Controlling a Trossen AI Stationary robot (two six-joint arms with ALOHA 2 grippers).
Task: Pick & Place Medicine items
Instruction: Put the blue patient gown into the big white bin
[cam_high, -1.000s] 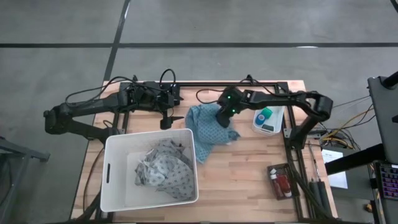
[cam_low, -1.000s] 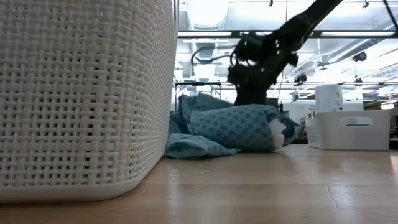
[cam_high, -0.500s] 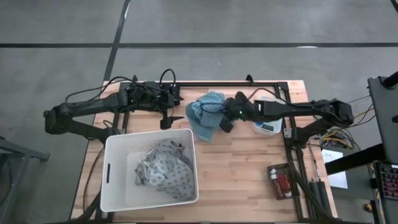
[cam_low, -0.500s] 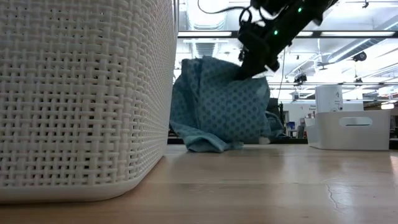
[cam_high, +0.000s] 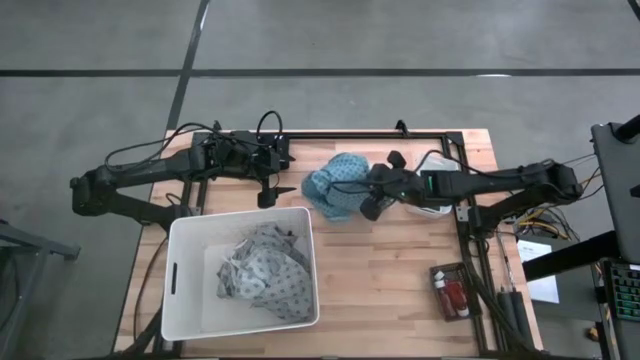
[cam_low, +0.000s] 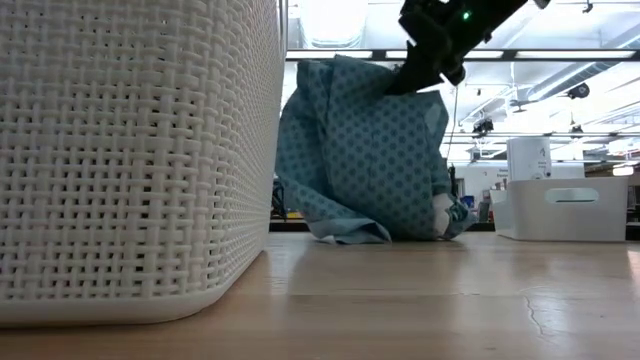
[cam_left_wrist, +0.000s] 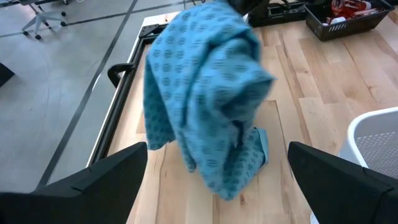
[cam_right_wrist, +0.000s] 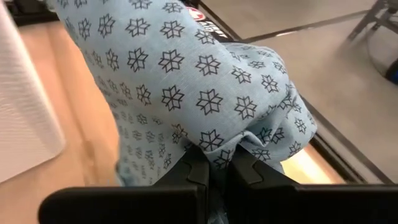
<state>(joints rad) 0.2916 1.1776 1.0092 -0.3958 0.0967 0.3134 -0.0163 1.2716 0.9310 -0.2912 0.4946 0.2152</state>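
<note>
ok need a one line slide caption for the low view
Right gripper lifts a blue patterned cloth by its top, lower edge resting on the wooden table, beside the white woven basket.

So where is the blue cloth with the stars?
The blue cloth hangs from the right gripper, mid-table at the back, just beyond the white basket.

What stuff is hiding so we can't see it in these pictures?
- Table under the lifted blue patterned cloth: covered by the cloth in the high, low and left wrist views.
- Bottom of the white woven plastic basket: buried under grey patterned cloths, high view.
- Red items in the small dark tray: too small to identify, high view.
- Right gripper fingers' tips: buried in cloth, right wrist view.
</note>
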